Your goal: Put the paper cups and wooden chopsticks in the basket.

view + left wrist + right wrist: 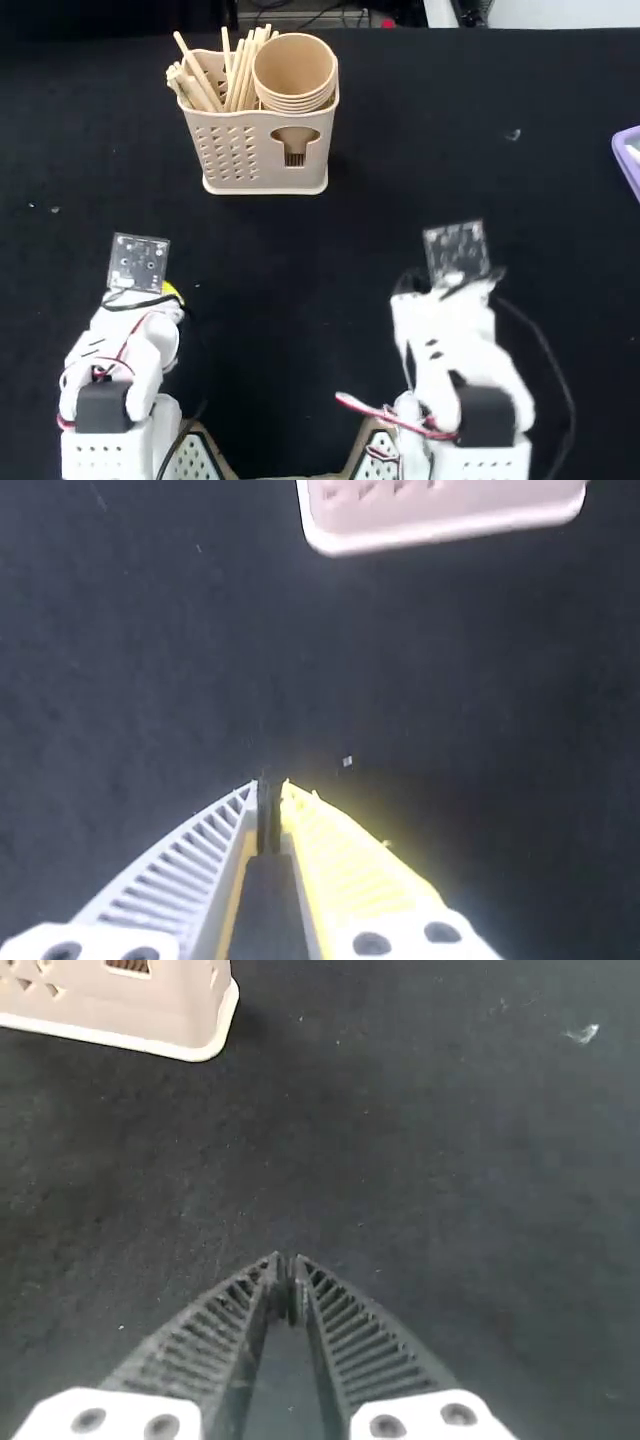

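A beige perforated basket [262,148] stands upright at the back of the black table. A stack of brown paper cups [295,72] sits in its right half and several wooden chopsticks [222,72] stand in its left half. My left gripper [270,792], one finger white and one yellow, is shut with nothing in it, low over the table in front of the basket [440,520]. My right gripper [287,1265], dark-fingered, is also shut and empty, with the basket [130,1010] farther off. Both arms are moving near the table's front edge, left [125,340] and right [455,340].
A purple object [630,155] lies at the table's right edge. A small pale speck [513,134] sits on the cloth to the right of the basket. Black cloth stretches between the arms and the basket.
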{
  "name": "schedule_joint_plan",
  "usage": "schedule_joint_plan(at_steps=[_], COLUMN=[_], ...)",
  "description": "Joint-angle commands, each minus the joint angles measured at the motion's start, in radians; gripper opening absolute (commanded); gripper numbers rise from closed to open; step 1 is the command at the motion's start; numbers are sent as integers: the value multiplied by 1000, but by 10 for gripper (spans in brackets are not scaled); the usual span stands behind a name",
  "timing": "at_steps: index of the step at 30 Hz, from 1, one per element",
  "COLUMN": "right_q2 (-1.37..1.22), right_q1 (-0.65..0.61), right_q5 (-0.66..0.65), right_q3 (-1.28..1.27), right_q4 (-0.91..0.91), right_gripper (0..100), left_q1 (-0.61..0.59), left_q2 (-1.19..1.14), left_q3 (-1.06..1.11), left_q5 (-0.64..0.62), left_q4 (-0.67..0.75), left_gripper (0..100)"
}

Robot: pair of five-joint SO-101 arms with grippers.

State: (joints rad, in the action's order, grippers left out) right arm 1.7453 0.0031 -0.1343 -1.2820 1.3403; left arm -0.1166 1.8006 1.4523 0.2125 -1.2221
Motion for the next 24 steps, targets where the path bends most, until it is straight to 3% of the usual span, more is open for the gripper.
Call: schedule_joint_plan(at_steps=[1, 12, 24], right_q2=[171, 84, 88], right_q1=[12, 37, 37], right_q5=[12, 80, 75], right_q3=[-131, -415, -406], right_q4=[23, -72, -61], right_gripper=[18, 16, 15], left_q1=[2, 5, 7], left_q2=[18, 21, 21], left_q3=[53, 246, 246], left_q5=[12, 12, 17], left_q4=[-3, -51, -52], left_gripper=[50, 49, 48])
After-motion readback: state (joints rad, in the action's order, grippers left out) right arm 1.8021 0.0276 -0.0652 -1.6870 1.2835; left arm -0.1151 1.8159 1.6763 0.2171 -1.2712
